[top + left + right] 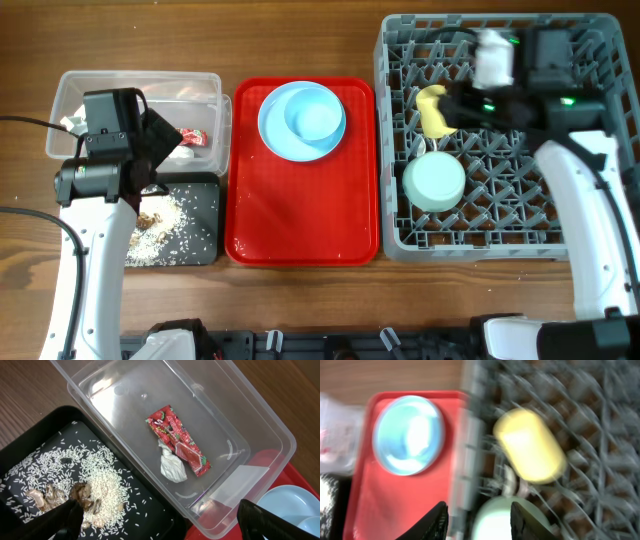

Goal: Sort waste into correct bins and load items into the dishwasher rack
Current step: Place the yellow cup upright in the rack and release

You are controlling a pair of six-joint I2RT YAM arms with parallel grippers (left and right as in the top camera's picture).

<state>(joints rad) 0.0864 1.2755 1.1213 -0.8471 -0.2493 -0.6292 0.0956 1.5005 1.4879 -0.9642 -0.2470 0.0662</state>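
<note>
While left tool (160, 515) and right tool (479, 512) stand spread, crinkled red wrapper (179, 440) in clear rectangular tub (125, 405)

Red tray (300, 225) flat on wooden table (300, 40).

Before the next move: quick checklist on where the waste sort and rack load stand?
1. Red wrapper and tissue in clear tub: ok.
2. Rice scraps in black tray: ok.
3. Yellow cup in rack: ok.
4. Mint bowl in rack: ok.
5. Blue plate loaded: not ok, it sits on the red tray.
6. Left claw and right claw open and empty: ok.
</note>
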